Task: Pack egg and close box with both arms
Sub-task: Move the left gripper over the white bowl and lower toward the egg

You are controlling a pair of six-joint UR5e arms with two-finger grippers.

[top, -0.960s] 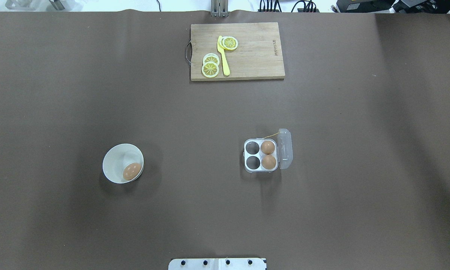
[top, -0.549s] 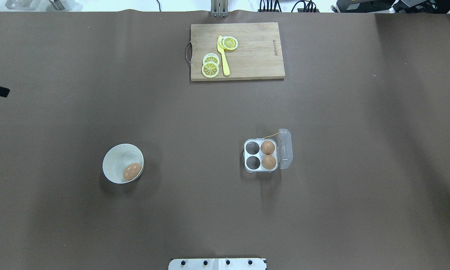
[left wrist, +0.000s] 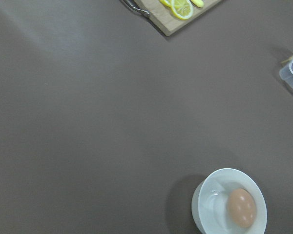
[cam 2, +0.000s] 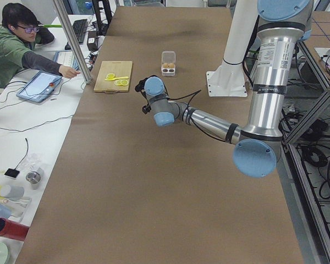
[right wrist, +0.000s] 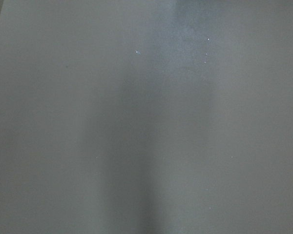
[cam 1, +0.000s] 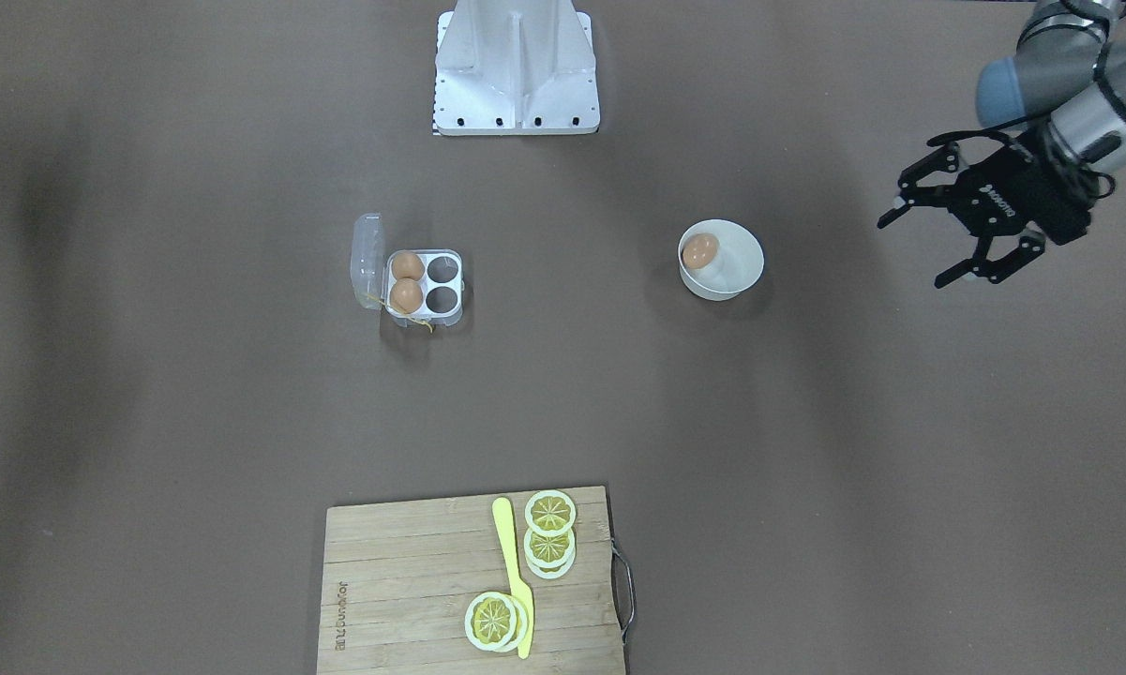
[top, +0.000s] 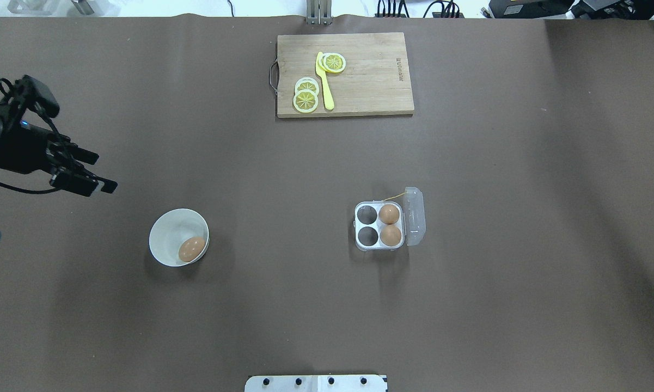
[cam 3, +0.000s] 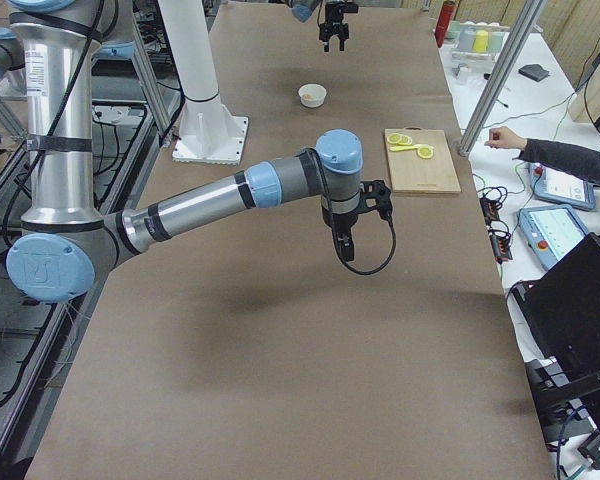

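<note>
1. Since the egg [top: 191, 249] is what I'm packing, I'll start there: it lies alone in the white bowl [top: 167, 235], against the wall on the robot's side. It's on the L half of the table [top: 305, 305], well apart from the box.
2. Box [top: 378, 225] sits R of centre w/ the clear lid [top: 415, 216] swung open on its R edge.
   - 4 round cells. The 2 on the lid side each hold a brown egg: far one [top: 389, 214], near one [top: 390, 235].
   - The 2 cells on the bowl side, far [top: 367, 214] and near [top: 367, 235], are empty.
   - A bit of yellow string [top: 393, 196] trails from the far lid corner.
3. Left gripper [cam 1: 911, 253]: jaws spread wide, nothing between them. It hangs over bare table, beyond the bowl on the robot's L and a bit farther out, clear of the rim. Its wrist cam looks down on bowl + egg at the lower R of its pic.
4. Right gripper [cam 3: 345, 250]: I only get it in the R side view, pointing down over bare table. Can't tell how the jaws stand. Its wrist cam shows plain brown table, nothing else.
5. At the far edge there's a wooden cutting board [top: 370, 81] w/ lemon slices [top: 305, 100] and a yellow knife [top: 324, 87] on it, well apart from bowl and box.
</note>
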